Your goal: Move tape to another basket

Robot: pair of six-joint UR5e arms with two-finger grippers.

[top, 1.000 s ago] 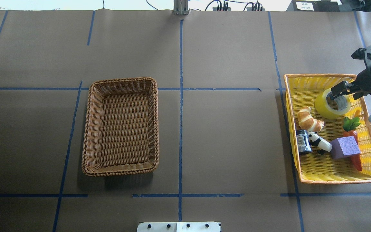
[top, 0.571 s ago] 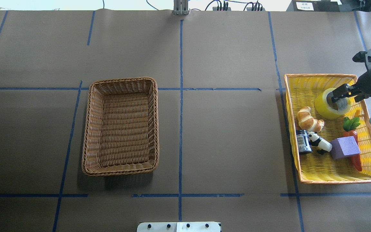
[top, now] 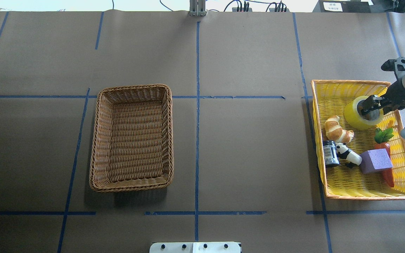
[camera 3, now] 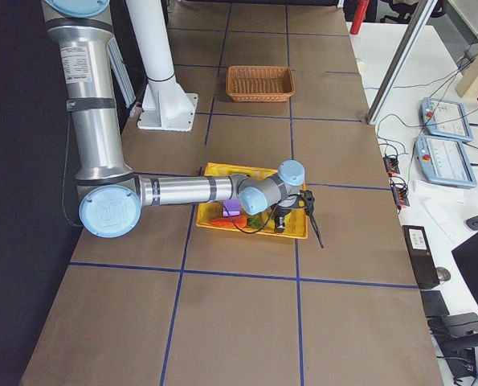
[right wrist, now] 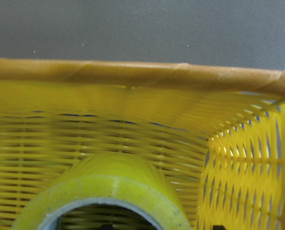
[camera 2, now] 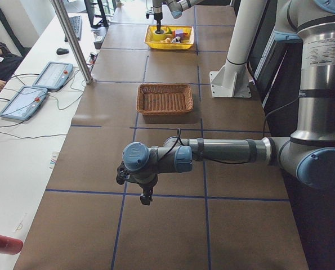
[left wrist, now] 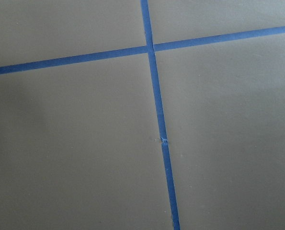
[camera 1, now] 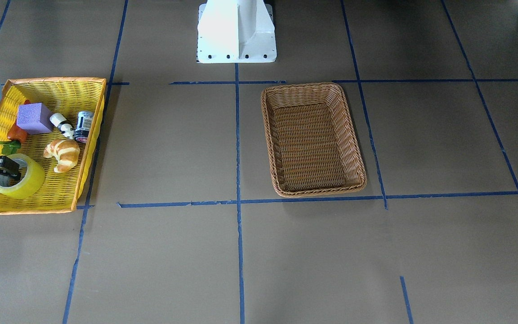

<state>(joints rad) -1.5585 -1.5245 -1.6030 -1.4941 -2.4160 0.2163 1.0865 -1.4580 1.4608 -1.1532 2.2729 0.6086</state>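
While croissant (top: 336,129) and carrot (top: 383,137) lie near the tape (top: 352,116), the right tool (top: 370,107) straddles its wall, parted.

My right gripper (top: 369,106) dips at the core of the tape (top: 353,116), far right of the overhead frame. Its tips are too dark and small to say whether they pinch the wall. My wrist view cuts the tape off at its bottom edge. My left gripper (camera 2: 146,196), low centre in the side view, is empty, but too small to read as open or closed.
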